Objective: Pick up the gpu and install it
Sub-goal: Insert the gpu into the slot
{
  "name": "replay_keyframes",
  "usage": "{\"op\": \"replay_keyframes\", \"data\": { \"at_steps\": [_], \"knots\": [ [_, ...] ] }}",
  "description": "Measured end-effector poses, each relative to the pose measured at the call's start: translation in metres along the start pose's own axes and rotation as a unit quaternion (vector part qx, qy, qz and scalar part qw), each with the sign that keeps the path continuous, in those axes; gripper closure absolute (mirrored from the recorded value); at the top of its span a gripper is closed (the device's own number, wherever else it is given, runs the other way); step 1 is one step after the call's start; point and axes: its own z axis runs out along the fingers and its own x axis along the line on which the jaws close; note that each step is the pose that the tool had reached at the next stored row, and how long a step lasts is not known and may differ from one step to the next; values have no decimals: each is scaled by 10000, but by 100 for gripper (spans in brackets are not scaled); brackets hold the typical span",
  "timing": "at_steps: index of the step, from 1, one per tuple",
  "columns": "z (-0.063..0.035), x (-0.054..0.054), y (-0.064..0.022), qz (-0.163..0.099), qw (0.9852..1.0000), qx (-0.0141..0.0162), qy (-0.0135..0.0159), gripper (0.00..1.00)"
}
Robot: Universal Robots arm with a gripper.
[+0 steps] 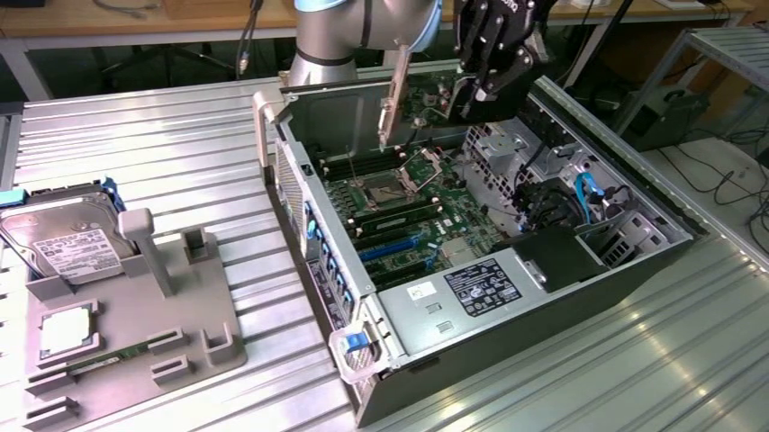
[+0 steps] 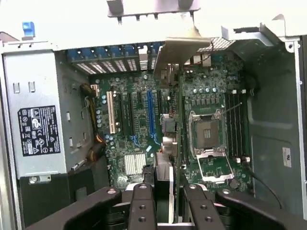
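Arm [image 1: 348, 31]: thick round silver-grey tube segment, glossy, with a light blue ring at the top of the joint and a darker grey band lower down where it narrows to the base. Gripper [image 1: 487, 85]: black, blocky, built of linked flat bars with round pivot pins showing pale against the black; white lettering near its top edge, too small to read. In the wrist view the gripper [image 2: 163, 203] shows as matte black metal, two upright finger bars with small round screw holes in a row, flanked by two angled outer links, each with a shiny silver pivot screw.
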Motion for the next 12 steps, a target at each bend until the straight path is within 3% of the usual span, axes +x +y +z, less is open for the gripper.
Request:
{"op": "replay_keyframes", "data": {
  "at_steps": [1, 3, 4, 5, 6, 7, 8, 10, 12],
  "knots": [
    [0, 0, 0, -297, 9996, -6, 15, 73],
    [12, 0, -1, -812, 9967, -18, 41, 73],
    [73, -18, -4, -885, 9961, -21, 46, 73],
    [191, -17, -7, -745, 9972, -8, 39, 73],
    [254, -16, -9, -732, 9973, 6, 39, 73],
    [312, -11, -9, -735, 9973, 66, 35, 73],
    [389, -3, 7, -734, 9973, 94, 32, 73],
    [520, 6, 4, -735, 9972, 92, 43, 73],
    [534, 6, 3, -734, 9973, 93, 37, 73]
  ]
}}
